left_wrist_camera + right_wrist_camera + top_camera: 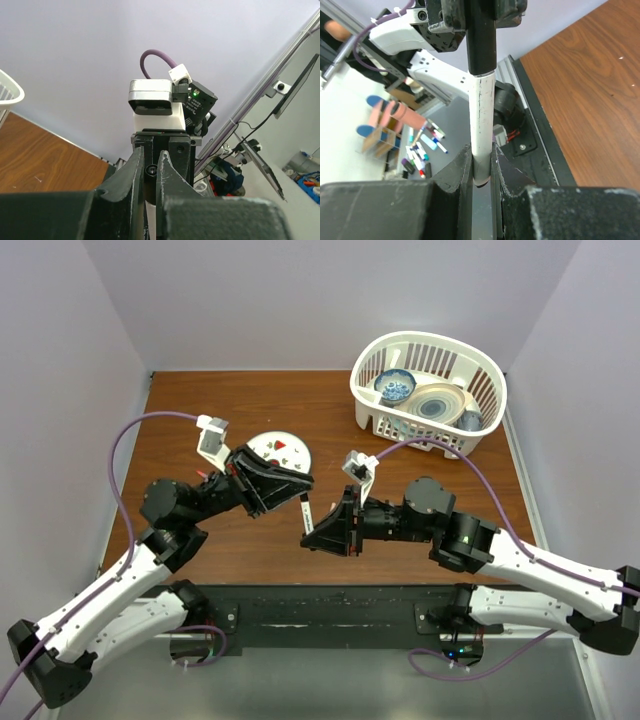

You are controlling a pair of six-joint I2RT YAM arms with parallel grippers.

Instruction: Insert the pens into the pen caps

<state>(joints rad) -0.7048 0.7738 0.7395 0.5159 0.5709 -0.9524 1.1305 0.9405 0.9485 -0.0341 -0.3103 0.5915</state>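
Crockery (436, 403) in a white plastic basket (428, 337) sits far right, a small white patterned plate (268, 447) just behind the left gripper (151, 162), which pinches a short dark plastic cap (481, 45) above the wooden desk (200, 410); the right gripper (481, 162) clamps a slim white marker pen (482, 115), pointing far into that cap, near end hidden between fingers.

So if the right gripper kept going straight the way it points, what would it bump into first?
Most likely the left gripper, directly opposite, gripping the black plastic cap on the slim white pen that the right gripper holds.
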